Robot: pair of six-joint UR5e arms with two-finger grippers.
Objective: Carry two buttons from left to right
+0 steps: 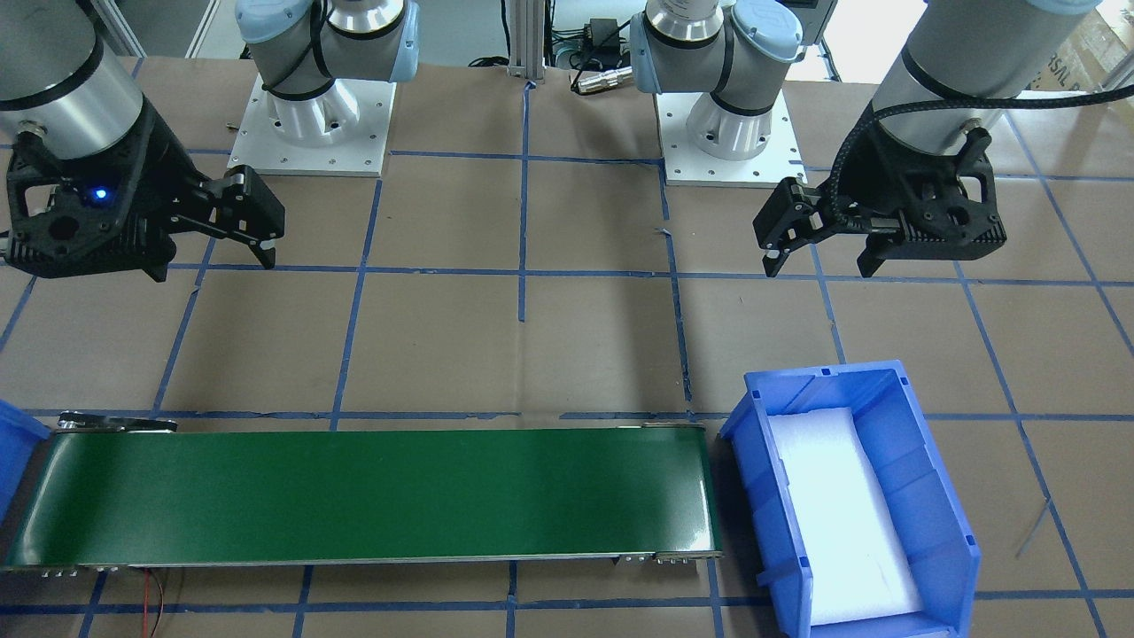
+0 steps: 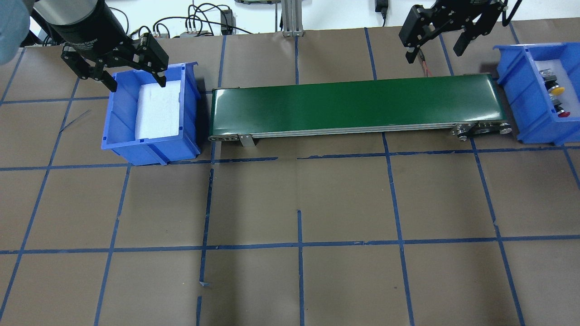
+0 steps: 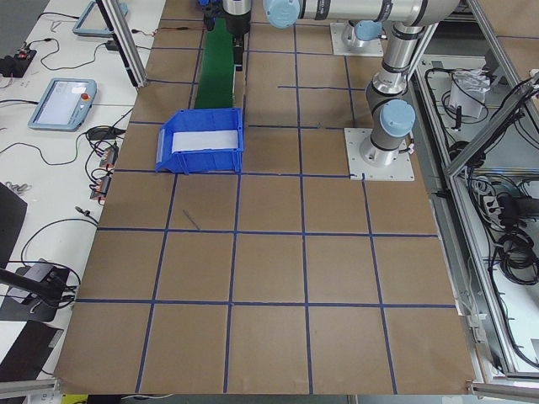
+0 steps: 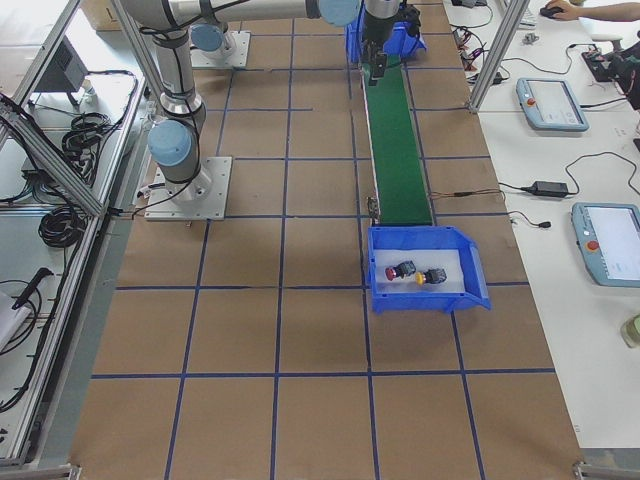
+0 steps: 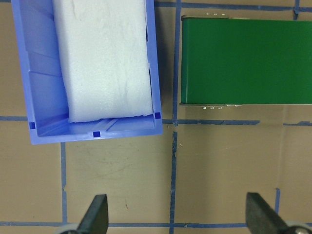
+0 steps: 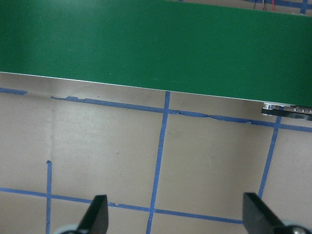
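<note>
Left pincer (image 2: 135, 81) and right pincer (image 2: 434, 53) hang wide open, empty; red button (image 2: 563, 113) and yellow button (image 2: 556, 90) lie in the right-hand blue bin (image 2: 516, 90).

Ahead-left of my left gripper (image 2: 136, 83): left bin (image 2: 149, 147), foam pad (image 2: 156, 111) inside. Ahead-right of it: belt (image 2: 358, 104), running across in front of my right gripper (image 2: 433, 54). Further right of that hand: right bin (image 2: 521, 90), both buttons (image 2: 556, 90) inside, side by side.
</note>
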